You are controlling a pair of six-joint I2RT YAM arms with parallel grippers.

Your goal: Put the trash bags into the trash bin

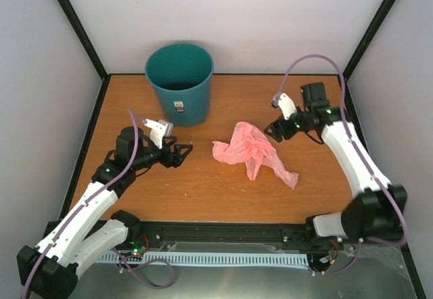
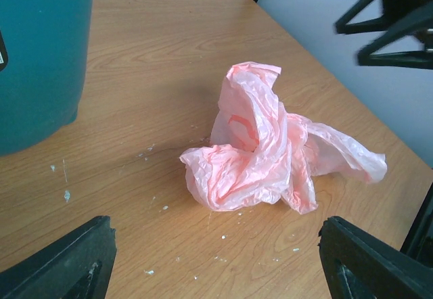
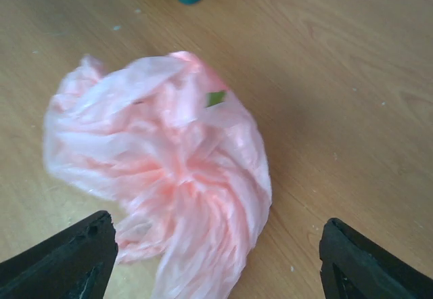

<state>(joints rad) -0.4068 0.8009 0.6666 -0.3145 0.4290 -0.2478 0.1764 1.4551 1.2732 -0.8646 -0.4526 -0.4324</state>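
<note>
A crumpled translucent pink trash bag point(image 1: 252, 151) lies on the wooden table, in the middle right. It also shows in the left wrist view point(image 2: 270, 153) and the right wrist view point(image 3: 169, 170). The round teal trash bin point(image 1: 180, 82) stands upright at the back left, a white label on its side; its wall shows in the left wrist view point(image 2: 40, 55). My left gripper point(image 1: 181, 153) is open and empty, left of the bag and in front of the bin. My right gripper point(image 1: 276, 131) is open and empty, just right of and above the bag's upper edge.
Black frame posts and pale walls enclose the table point(image 1: 223, 191) on three sides. Small white crumbs point(image 2: 162, 208) speckle the wood near the bag. A black rail point(image 1: 223, 235) runs along the near edge between the arm bases.
</note>
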